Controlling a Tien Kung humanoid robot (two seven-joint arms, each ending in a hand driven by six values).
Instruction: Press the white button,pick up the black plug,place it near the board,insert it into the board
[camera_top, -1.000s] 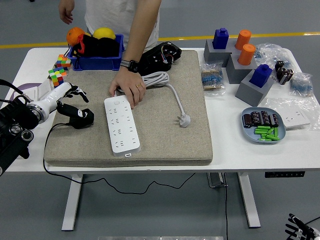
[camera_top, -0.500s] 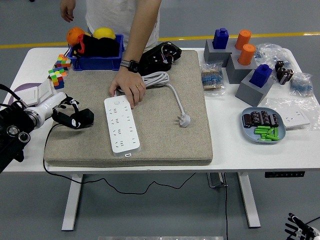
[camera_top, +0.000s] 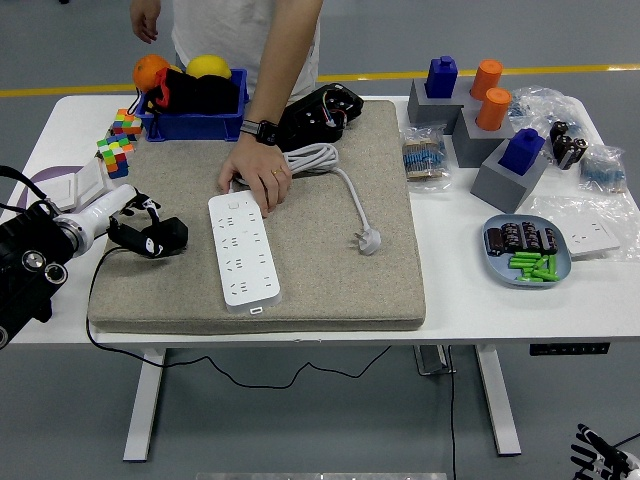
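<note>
The white power strip (camera_top: 243, 250) lies lengthwise on the grey felt mat (camera_top: 330, 270). A person's hand (camera_top: 257, 176) rests on its far end. The strip's own white cable and plug (camera_top: 368, 240) lie to its right. The black plug (camera_top: 163, 237) sits on the mat's left edge, its black cable hanging off the table's front. My left hand (camera_top: 130, 216) is low over the plug's left side with fingers curled around it. My right hand (camera_top: 598, 455) hangs below the table at the bottom right corner, fingers spread and empty.
A blue bin (camera_top: 195, 105) with fruit and two puzzle cubes (camera_top: 118, 140) stand at the back left. A black device (camera_top: 320, 115) sits on the mat's far edge. Grey blocks with blue and orange pegs (camera_top: 490, 120), bags and a blue plate (camera_top: 527, 250) fill the right side.
My left hand dropped from above the black plug onto it and closed its fingers around it, pulling slightly left. The person's hand stayed on the strip.
</note>
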